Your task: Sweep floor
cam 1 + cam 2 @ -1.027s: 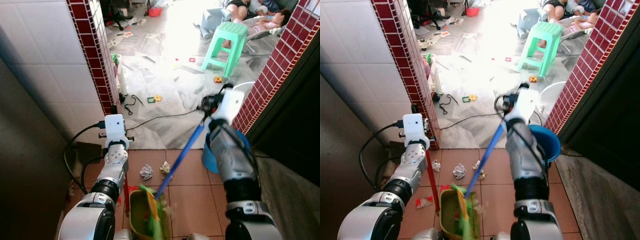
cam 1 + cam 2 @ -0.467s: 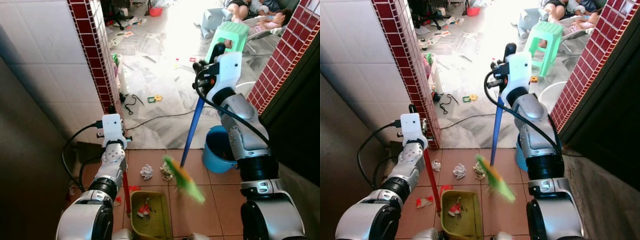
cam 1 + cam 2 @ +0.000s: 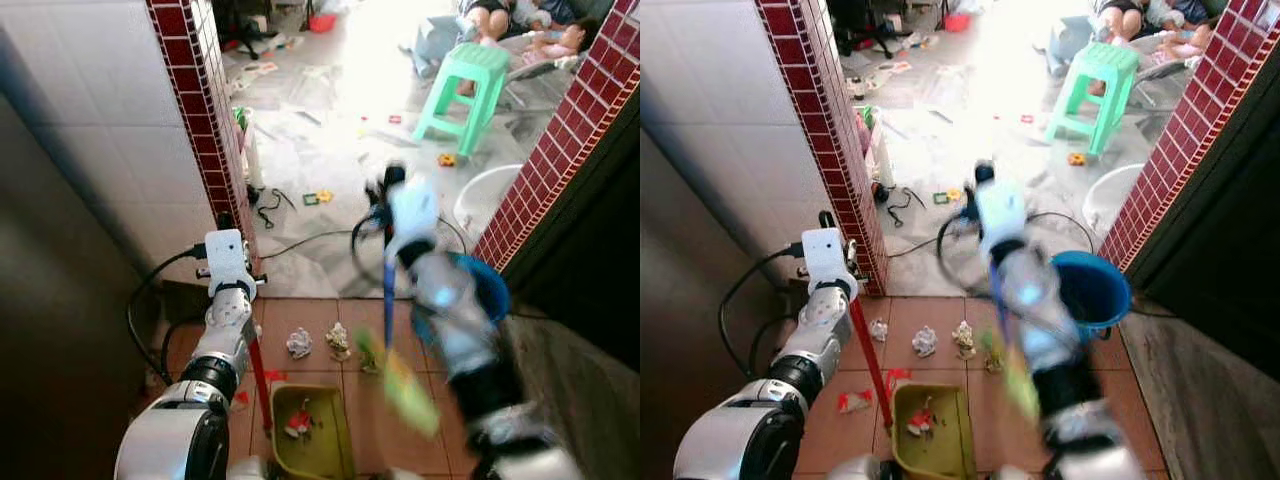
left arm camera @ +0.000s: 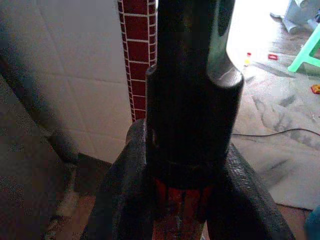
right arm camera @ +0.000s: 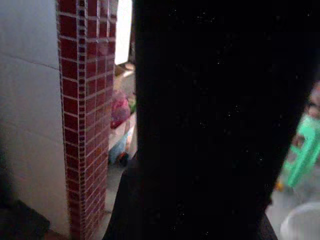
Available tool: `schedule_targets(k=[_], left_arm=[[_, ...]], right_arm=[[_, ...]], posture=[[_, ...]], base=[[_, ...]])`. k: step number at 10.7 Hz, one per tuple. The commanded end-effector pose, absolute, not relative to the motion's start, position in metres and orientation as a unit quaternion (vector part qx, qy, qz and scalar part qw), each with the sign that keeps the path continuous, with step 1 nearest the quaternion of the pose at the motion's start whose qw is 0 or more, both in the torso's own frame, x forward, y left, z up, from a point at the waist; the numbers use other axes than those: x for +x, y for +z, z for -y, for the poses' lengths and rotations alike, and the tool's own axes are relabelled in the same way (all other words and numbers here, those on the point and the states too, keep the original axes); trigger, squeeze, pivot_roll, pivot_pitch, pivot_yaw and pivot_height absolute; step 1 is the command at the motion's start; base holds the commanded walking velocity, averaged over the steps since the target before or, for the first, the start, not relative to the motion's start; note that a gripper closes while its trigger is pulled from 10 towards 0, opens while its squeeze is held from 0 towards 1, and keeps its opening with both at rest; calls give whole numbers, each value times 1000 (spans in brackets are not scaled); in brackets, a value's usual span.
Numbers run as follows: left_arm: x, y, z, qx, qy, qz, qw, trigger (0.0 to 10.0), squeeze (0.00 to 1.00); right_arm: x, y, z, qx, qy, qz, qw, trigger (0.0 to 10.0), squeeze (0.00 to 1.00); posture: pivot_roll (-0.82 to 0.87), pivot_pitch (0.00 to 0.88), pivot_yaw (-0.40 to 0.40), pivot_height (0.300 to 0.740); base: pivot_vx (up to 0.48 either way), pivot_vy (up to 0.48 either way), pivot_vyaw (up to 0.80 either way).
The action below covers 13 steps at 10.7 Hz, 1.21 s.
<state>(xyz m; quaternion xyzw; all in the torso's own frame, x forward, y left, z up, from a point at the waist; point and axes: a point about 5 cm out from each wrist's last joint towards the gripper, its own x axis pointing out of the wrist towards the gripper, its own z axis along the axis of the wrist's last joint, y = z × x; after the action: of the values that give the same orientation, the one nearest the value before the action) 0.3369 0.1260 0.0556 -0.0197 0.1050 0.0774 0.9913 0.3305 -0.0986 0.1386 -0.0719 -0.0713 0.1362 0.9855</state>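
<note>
Right arm [image 3: 455, 310]: motion-blurred from wrist to shoulder; its pincer cannot be made out.
Broom [image 3: 390, 300]: blue handle smeared; green bristle head [image 3: 405, 385] a blur above the terracotta floor [image 3: 940, 320], outline unclear.
Left pincer [image 4: 187, 200]: fingers [image 4: 120, 200] cut off by the frame edge, closed around a red handle [image 4: 180, 202] largely hidden behind a dark cylinder [image 4: 192, 100].
Dustpan [image 3: 310, 430]: near end cropped by the picture's edge; contents too small to identify.
Right wrist view: a black out-of-focus mass [image 5: 215, 120] hides most of the scene.
Person [image 3: 530, 25]: partly cropped at the far edge.
</note>
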Motion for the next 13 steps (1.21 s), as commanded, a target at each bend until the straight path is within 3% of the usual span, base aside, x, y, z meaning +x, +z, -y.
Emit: schedule_targets(k=[1,3,6,7,9,11,13], left_arm=[[334,50,-125,-19,74,-120,990,10000,0],[334,50,-125,-18,77,-122,989,10000,0],[336,51,-128,-12,89,-127,988,10000,0],[336,50,-130,-12,93,-130,987,10000,0],[337,51,-130,-9,92,-133,987,10000,0],[338,51,-129,-7,84,-136,987,10000,0],[339,52,-124,-22,58,-137,989,10000,0]], right_arm=[[333,144,105,-50,92,87,991,10000,0],[329,126,105,1,81,32,996,10000,0],[330,137,78,25,222,-22,974,10000,0],[324,152,76,-52,352,-35,934,10000,0],[311,156,83,-100,442,-51,890,10000,0],[301,174,80,-94,501,-37,859,10000,0],[320,208,88,-38,456,52,888,10000,0]], posture=[[-85,0,34,740],[-99,0,38,740],[-101,19,34,740],[-102,14,31,740],[-108,14,36,740],[-110,11,43,740],[-107,2,41,740]], base=[[0,0,0],[0,0,0],[0,0,0],[0,0,0],[0,0,0],[0,0,0],[0,0,0]])
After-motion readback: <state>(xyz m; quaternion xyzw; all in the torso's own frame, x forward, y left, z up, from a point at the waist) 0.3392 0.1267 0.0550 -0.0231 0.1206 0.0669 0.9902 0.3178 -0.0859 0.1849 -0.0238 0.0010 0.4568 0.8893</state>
